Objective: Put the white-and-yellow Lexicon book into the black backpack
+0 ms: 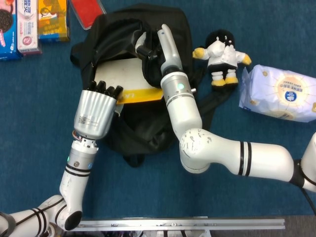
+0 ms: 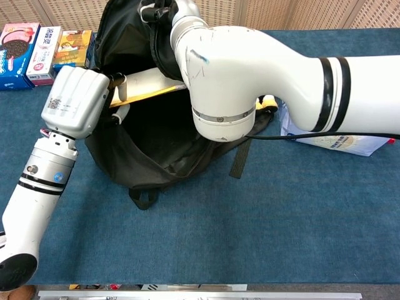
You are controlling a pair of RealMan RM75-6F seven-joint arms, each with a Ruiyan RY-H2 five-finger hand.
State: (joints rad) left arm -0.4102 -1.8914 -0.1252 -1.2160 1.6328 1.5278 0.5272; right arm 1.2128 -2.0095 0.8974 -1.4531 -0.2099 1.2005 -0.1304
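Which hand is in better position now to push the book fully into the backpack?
Probably the left hand: it already holds the white-and-yellow book at the mouth of the black backpack and can push it in. The right hand grips the bag's upper edge, holding it open.

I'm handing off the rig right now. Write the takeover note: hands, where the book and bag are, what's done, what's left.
Left hand: holds the near edge of the book, fingers curled over it.
Right hand: up at the backpack opening, gripping the black fabric to keep it open.
Book: lying flat across the open mouth, partly inside, yellow edge facing out.
Done: book brought to the opening.
Left: push it fully in, then release both hands.
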